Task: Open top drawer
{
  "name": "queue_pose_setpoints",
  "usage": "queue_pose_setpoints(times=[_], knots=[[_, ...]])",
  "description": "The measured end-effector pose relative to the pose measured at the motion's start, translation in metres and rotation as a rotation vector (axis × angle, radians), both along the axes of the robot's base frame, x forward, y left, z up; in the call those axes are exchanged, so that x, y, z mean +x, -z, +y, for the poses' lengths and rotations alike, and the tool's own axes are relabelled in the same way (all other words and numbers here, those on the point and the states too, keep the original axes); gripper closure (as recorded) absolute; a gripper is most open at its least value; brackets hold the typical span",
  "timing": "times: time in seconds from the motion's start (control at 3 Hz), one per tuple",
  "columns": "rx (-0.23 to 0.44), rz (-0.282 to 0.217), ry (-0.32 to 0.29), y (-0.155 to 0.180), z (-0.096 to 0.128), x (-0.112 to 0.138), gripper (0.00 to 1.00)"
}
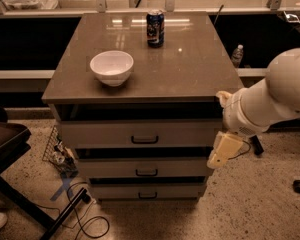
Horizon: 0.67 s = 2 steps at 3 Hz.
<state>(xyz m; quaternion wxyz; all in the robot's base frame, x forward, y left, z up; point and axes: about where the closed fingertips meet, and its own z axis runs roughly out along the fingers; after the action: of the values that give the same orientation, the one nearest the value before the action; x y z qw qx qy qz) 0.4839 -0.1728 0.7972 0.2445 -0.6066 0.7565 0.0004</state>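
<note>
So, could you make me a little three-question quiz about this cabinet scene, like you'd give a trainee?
1. True or false: the gripper is grasping the handle of the top drawer.
2. What stands on the cabinet top behind the white bowl? A) a drinks can B) a kettle C) a book
3. Fill the gap: below the cabinet top there are ___ drawer fronts, each with a dark handle.

Key:
1. False. The gripper hangs at the right front edge, away from the handle.
2. A.
3. Three.
</note>
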Motion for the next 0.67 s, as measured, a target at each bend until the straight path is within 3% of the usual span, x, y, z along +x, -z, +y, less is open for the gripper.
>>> queue_pose_setpoints(times=[0.67], knots=[[-0.022,-0.002,-0.054,0.049,0.018,0.014,0.0]])
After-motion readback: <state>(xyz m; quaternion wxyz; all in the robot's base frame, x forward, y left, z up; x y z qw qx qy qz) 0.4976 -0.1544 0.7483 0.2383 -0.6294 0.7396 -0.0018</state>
